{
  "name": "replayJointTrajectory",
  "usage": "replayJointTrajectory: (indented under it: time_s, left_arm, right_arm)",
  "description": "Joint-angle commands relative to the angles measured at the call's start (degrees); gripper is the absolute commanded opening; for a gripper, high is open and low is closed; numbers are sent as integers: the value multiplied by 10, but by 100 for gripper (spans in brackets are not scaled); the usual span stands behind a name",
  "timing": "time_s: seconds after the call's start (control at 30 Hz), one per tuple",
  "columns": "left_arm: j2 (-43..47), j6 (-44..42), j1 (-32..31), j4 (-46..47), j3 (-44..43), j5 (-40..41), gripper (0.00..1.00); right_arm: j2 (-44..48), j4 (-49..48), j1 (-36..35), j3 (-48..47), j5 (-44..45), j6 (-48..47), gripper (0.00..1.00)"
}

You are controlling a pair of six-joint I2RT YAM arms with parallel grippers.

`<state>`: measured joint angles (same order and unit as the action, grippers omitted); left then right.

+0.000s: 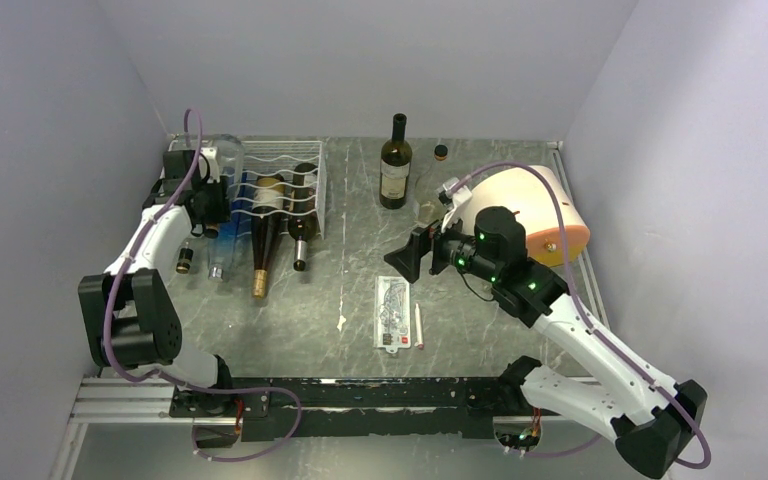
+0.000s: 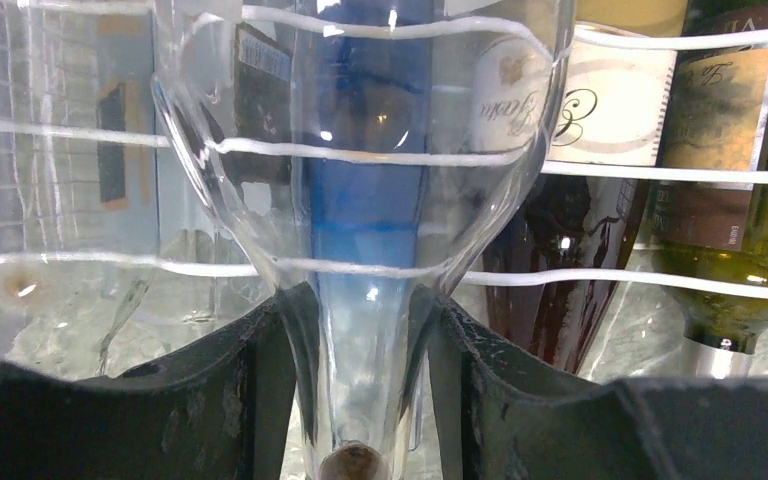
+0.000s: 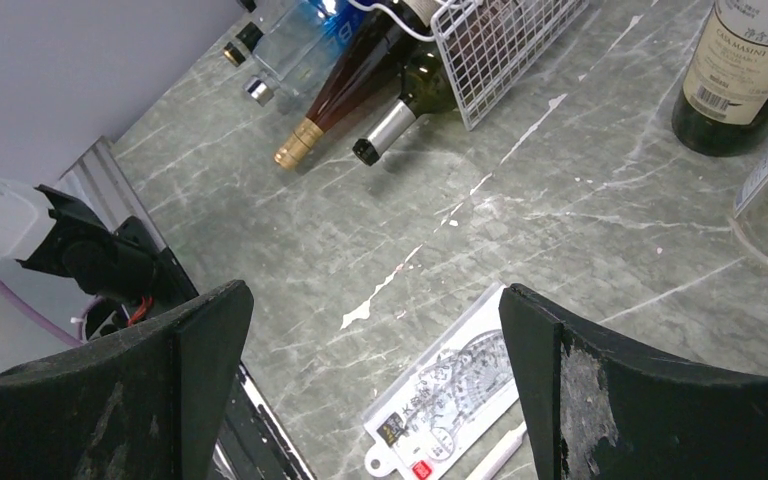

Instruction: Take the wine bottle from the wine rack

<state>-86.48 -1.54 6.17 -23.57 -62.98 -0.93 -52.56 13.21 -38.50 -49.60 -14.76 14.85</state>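
At the left gripper (image 2: 365,420), the neck of the clear bottle (image 2: 360,200) is between the two dark fingers (image 2: 230,400), close to its mouth end. The step in hand is judged to be the closing of the grip on the neck. The grip is best firmed before any pull, since smooth tapered glass could slip. The bottle should then be drawn straight back along its own axis, toward the near edge, so that its shoulder is slid clear of the white wires of the wine rack (image 2: 90,265), at the table's far left, without being levered against them. The brown bottle (image 2: 560,230) lying just beside it should be left undisturbed. The left jaws are set about half open around the neck, not yet closed on it. The right gripper (image 3: 375,390) is held wide apart above the table (image 3: 480,230), with nothing between its fingers.
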Motion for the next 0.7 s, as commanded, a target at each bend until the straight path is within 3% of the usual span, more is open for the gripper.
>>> replayJointTrajectory:
  time_s: [0.0, 0.43, 0.67]
  left_arm:
    - [-3, 10, 9, 2, -18, -39, 52]
    - [-11, 14, 16, -3, -16, -46, 60]
    - [-17, 14, 21, -16, -19, -49, 41]
  right_arm:
    - [21, -3, -3, -6, 16, 1, 100]
    - [20, 1, -3, -2, 10, -7, 100]
    - [17, 1, -3, 2, 13, -14, 100]
